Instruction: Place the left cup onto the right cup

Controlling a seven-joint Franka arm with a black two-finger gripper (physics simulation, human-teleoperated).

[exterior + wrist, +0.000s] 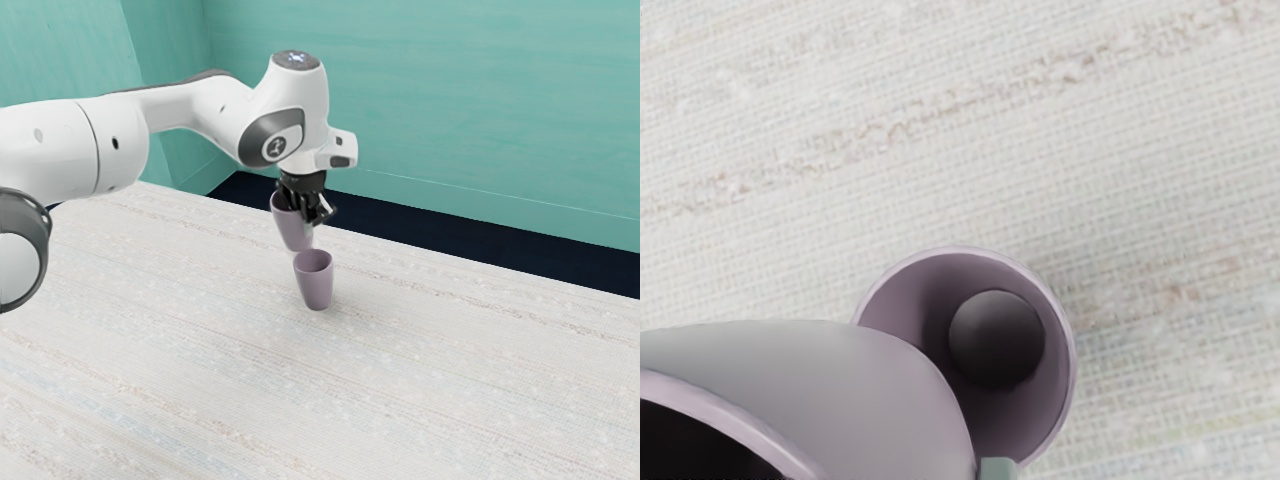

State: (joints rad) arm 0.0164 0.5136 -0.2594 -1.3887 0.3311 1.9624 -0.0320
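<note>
holding the lifted cup (pixel 292 230) by its rim wall in narrow-set fingers (pixel 306 208), tilted just above the standing cup (pixel 314 280); probably light, stiff, slick, so grip firmly there.

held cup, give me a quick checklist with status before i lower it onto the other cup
1. Grip: the pincer holds the held cup at its rim, lifted off the table: ok.
2. Target: the standing cup is upright, with its mouth open and empty in the wrist view: ok.
3. Alignment: the held cup overlaps only part of the target's mouth and sits toward the exterior view's left of it: not ok.
4. Held cup upright: it looks tilted: not ok.
5. Gap between the held cup's base and the target's rim: cannot tell.
</note>
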